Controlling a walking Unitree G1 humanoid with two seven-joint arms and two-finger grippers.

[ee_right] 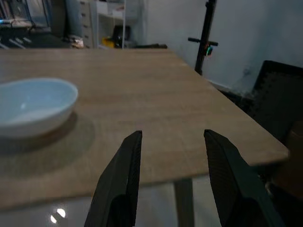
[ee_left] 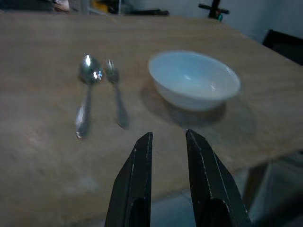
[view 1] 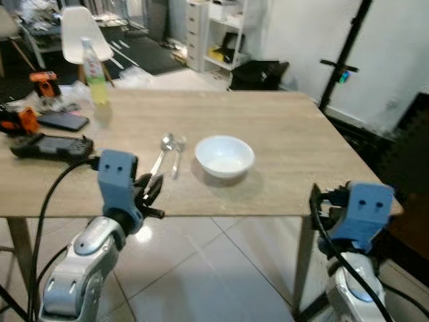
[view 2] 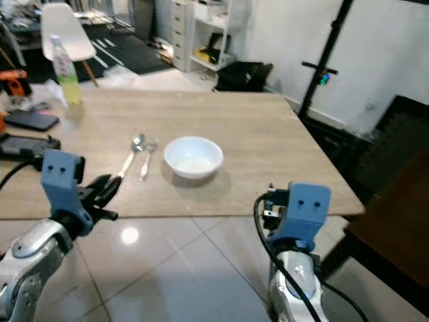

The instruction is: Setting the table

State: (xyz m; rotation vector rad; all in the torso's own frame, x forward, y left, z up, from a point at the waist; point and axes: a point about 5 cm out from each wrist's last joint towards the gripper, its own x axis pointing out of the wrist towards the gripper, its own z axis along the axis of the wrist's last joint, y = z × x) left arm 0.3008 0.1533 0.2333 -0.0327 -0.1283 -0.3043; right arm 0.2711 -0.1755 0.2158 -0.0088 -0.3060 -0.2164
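Silver arms raised at table [view 1: 281, 127] edge, both jaws apart.

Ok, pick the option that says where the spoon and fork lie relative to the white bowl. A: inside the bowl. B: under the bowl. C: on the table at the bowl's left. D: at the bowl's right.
C: the spoon and fork lie side by side on the table, left of the white bowl and apart from it.

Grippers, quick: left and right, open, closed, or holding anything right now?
Left gripper: open, holding nothing, at the table's near edge facing the spoon and fork.
Right gripper: open, holding nothing, at the near edge beside the white bowl.
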